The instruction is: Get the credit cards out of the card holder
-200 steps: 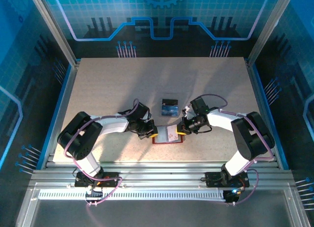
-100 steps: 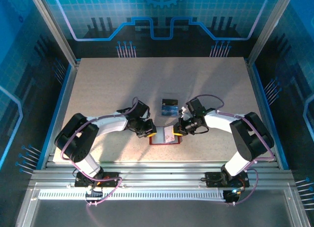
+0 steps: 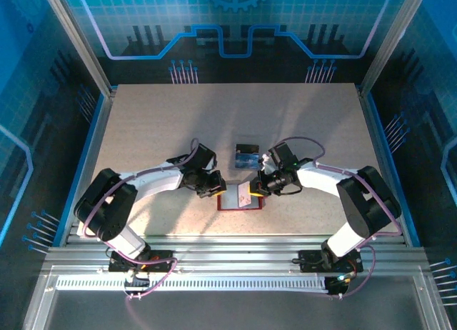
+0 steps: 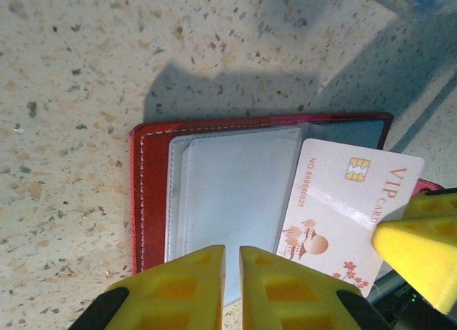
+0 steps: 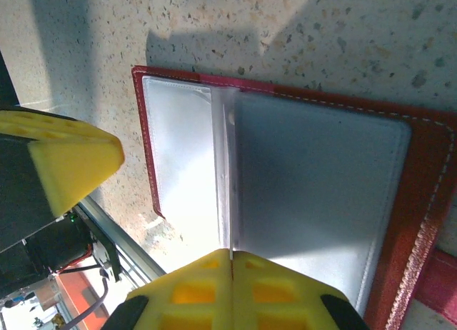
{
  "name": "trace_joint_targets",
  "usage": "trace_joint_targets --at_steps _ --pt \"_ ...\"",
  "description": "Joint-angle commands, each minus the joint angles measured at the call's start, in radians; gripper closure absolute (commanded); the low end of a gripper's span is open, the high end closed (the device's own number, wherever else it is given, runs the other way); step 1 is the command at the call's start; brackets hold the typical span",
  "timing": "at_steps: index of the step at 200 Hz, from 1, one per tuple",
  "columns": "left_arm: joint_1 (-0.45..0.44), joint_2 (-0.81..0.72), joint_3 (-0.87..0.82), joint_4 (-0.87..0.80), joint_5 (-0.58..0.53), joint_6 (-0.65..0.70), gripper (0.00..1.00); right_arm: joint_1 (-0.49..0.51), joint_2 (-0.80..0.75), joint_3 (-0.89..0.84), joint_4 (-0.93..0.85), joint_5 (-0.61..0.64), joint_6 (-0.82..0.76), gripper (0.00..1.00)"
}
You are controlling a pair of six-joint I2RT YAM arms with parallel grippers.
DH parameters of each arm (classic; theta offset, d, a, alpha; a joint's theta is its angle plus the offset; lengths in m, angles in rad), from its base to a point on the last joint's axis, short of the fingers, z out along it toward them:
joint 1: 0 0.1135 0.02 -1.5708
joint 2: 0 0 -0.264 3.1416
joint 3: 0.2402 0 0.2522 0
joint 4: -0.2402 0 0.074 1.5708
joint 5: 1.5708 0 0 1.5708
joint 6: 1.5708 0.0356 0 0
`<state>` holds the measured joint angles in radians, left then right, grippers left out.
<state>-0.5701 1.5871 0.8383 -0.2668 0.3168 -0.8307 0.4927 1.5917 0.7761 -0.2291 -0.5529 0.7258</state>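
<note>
The right claw (image 5: 230, 258) is clamped on the pale card (image 4: 343, 216), seemingly half out of the open red card holder (image 4: 150, 194); the left claw (image 4: 232, 269) sits at the holder's other side, jaws nearly together, grip unclear. Farther back, blue cards (image 3: 247, 157) lie free, so likely only this one remains.

Speckled table (image 3: 143, 130) bears the open card holder (image 3: 239, 199) and blue cards (image 3: 246, 160).

The top external camera is looking down from high behind the left arm (image 3: 153, 180) and right arm (image 3: 325, 178), taking in the whole table (image 3: 143, 130). Both wrist cameras are facing down very close to the card holder (image 4: 150, 194), which all three views are sharing.
</note>
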Motion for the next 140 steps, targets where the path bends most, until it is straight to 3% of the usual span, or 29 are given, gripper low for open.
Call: trace_joint_targets --at_steps 1,78,140 --pt "0.015 -0.040 0.009 -0.032 -0.022 0.022 0.85 0.007 -0.033 0.039 -0.049 0.024 -0.022 0.95" --pt "0.028 -0.092 -0.024 -0.018 -0.034 0.019 0.85 -0.007 -0.065 0.195 -0.272 0.121 -0.266 1.00" --pt "0.041 -0.132 -0.055 -0.020 -0.039 0.016 0.83 0.006 -0.036 0.369 -0.462 0.282 -0.697 1.00"
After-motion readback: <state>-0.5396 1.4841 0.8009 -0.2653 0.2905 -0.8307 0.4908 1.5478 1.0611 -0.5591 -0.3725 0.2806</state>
